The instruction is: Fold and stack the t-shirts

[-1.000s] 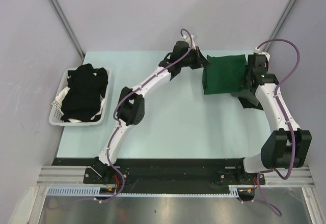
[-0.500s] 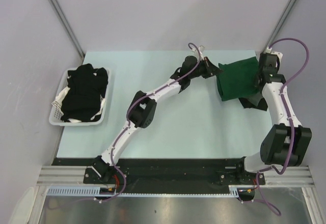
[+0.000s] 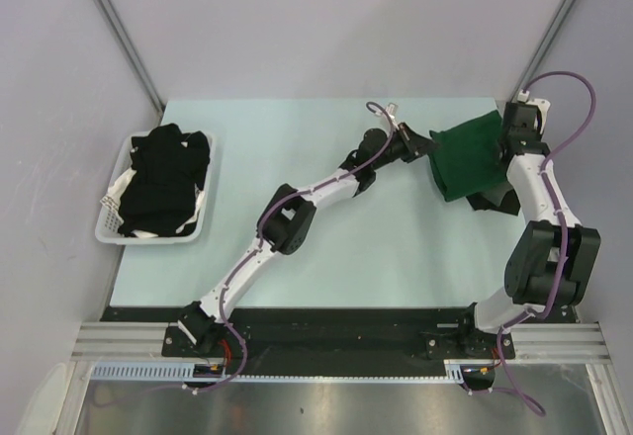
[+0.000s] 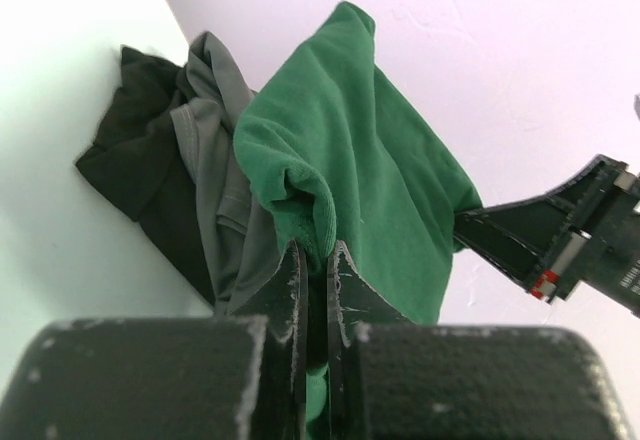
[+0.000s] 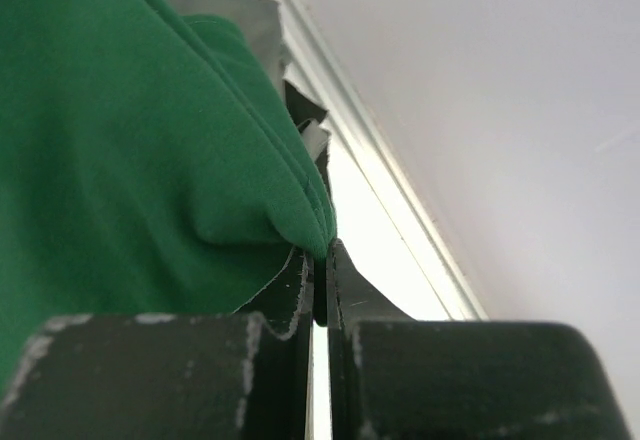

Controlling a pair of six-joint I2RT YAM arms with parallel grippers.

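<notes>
Over the far right corner of the worktop [image 3: 326, 247], the dark green t-shirt [image 3: 467, 158] hangs between both arms, with the left end effector [image 4: 313, 265] and the right end effector [image 5: 320, 265] each pinched tight on a folded edge. Under it lie a grey t-shirt [image 4: 215, 150] and a black t-shirt [image 4: 135, 160]. More black t-shirts [image 3: 163, 178] fill the white basket [image 3: 107, 219].

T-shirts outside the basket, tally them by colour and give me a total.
green t-shirt: 1
grey t-shirt: 1
black t-shirt: 1
Total: 3
</notes>
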